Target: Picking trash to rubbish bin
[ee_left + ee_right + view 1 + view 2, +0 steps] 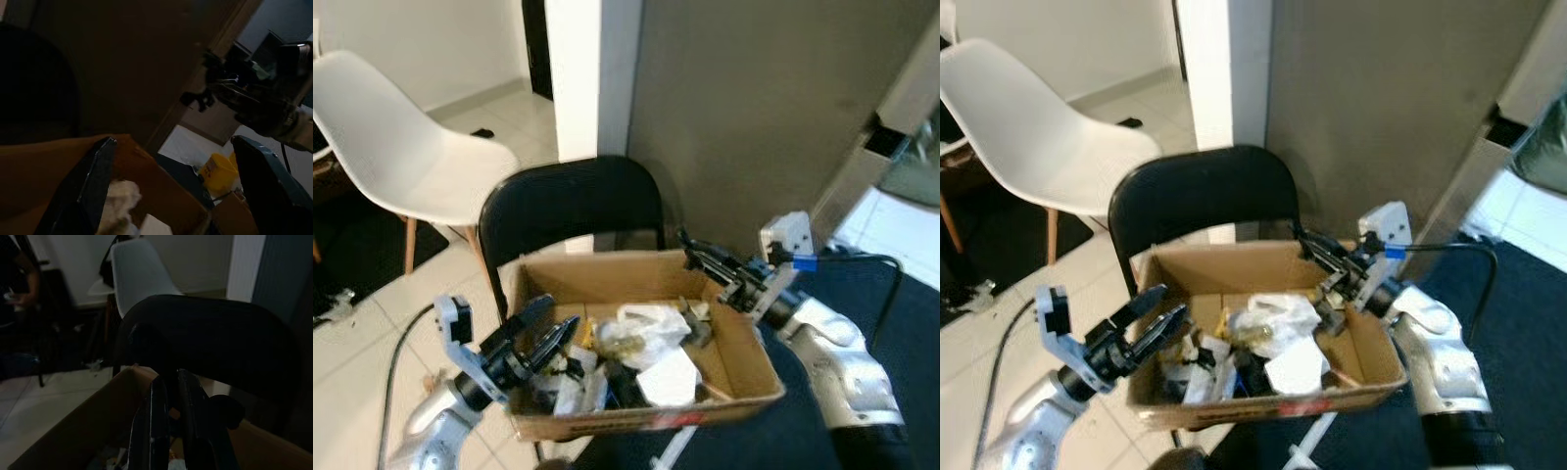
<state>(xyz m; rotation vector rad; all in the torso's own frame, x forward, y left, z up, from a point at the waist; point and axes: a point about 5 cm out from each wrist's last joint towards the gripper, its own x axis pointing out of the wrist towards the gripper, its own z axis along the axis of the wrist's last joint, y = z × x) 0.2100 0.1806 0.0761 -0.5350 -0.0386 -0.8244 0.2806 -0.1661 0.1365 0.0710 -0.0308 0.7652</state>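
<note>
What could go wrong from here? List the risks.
The cardboard box sits on the black chair, its front edge looking past the seat; a push from the left pincer might tip it. The right pincer, at the back rim, could snag the wall. Heaped trash may spill.

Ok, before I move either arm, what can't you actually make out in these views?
- Lower trash in the cardboard box: head views, buried under the white bag and white paper.
- Black chair seat: head views, covered by the box.
- Yellow container: left wrist view, dim, label unreadable.
- Left gripper: jaws open, trash beneath shadowed.
</note>
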